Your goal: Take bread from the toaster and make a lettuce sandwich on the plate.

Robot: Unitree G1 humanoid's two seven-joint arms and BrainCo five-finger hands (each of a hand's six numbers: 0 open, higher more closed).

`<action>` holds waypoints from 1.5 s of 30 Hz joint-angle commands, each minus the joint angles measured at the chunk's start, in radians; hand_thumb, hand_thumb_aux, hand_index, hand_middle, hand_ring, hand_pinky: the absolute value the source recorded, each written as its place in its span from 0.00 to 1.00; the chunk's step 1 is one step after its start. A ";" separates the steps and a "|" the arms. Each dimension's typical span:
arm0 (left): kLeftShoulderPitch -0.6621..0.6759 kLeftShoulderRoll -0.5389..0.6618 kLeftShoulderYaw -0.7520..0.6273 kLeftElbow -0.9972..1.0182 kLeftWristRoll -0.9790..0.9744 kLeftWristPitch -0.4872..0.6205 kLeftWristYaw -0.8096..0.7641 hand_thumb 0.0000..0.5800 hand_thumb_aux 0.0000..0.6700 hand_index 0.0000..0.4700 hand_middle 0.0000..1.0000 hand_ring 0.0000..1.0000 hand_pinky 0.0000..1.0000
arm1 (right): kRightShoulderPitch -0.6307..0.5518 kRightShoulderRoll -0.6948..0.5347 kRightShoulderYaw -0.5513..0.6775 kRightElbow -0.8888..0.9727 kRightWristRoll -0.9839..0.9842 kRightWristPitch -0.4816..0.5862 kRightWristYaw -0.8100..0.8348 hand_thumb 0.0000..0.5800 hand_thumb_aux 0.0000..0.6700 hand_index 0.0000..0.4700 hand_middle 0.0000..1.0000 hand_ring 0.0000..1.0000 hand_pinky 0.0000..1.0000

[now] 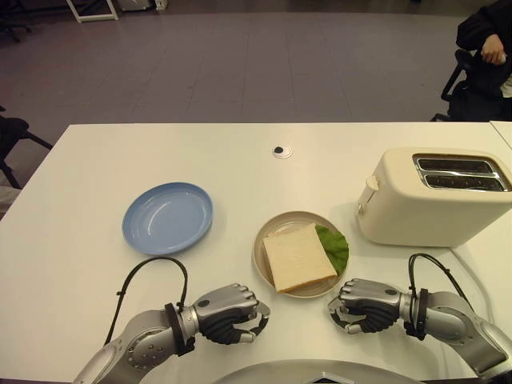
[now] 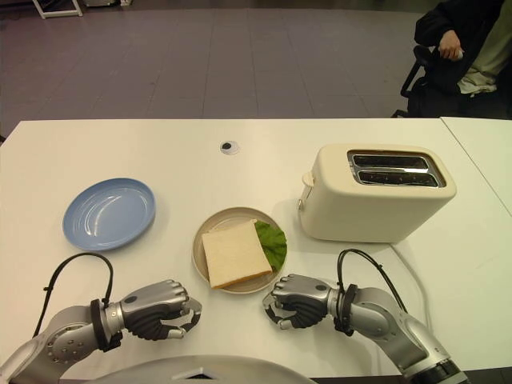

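A beige plate (image 1: 272,232) sits near the table's front centre. On it lies a slice of white bread (image 1: 298,258) over a green lettuce leaf (image 1: 336,246) that sticks out on the right. The cream toaster (image 1: 428,200) stands to the right, its two slots looking dark inside. My left hand (image 1: 228,314) is moving just above the table just left of the plate, fingers curled, holding nothing. My right hand (image 1: 364,306) is in motion just right of the plate, in front of the toaster, also curled with nothing in it.
An empty blue plate (image 1: 167,217) lies left of the beige one. A small round cap (image 1: 281,151) is set in the table further back. The toaster's white cord (image 1: 480,284) runs along the right edge. Beyond the far edge is open floor.
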 commanded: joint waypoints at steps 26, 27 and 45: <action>-0.621 -0.328 -0.146 0.730 0.313 0.064 0.493 1.00 1.00 1.00 1.00 1.00 1.00 | -0.420 0.259 0.108 0.525 -0.241 0.118 -0.339 1.00 1.00 1.00 0.94 0.94 0.94; -0.614 -0.324 -0.146 0.724 0.310 0.061 0.499 1.00 1.00 1.00 1.00 1.00 1.00 | -0.420 0.253 0.097 0.510 -0.233 0.110 -0.356 1.00 1.00 1.00 0.92 0.92 0.92; -0.171 -0.383 0.087 0.204 -0.631 -0.031 0.321 0.00 0.00 0.00 0.00 0.00 0.00 | -0.126 0.265 -0.037 0.190 0.656 -0.124 -0.121 0.00 0.00 0.00 0.00 0.00 0.00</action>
